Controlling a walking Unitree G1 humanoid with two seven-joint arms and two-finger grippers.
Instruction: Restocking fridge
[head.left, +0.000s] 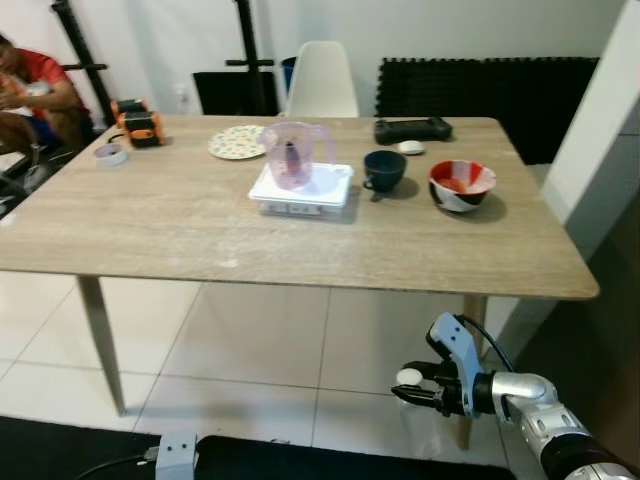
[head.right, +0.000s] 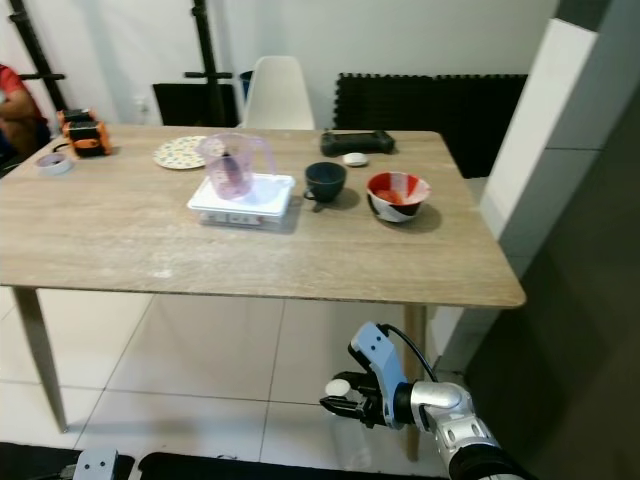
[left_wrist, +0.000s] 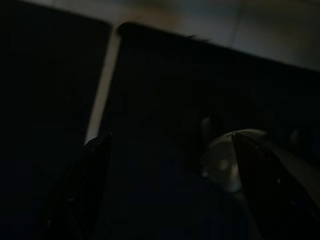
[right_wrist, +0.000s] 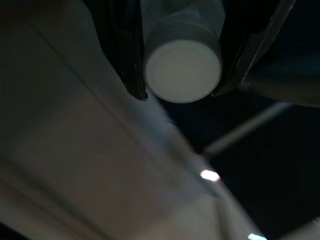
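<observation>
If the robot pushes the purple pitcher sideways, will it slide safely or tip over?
The purple pitcher looks tall and nearly empty, so probably light and tippy. It stands on a white container, so a push may slide it off that lid.

Both eye views are evenly lit but slightly blurred; the table (head.left: 200, 230) casts a soft shadow on pale floor tiles (head.left: 260, 350). The left wrist view is nearly black. The right wrist view is dim and blurred in places.
</observation>
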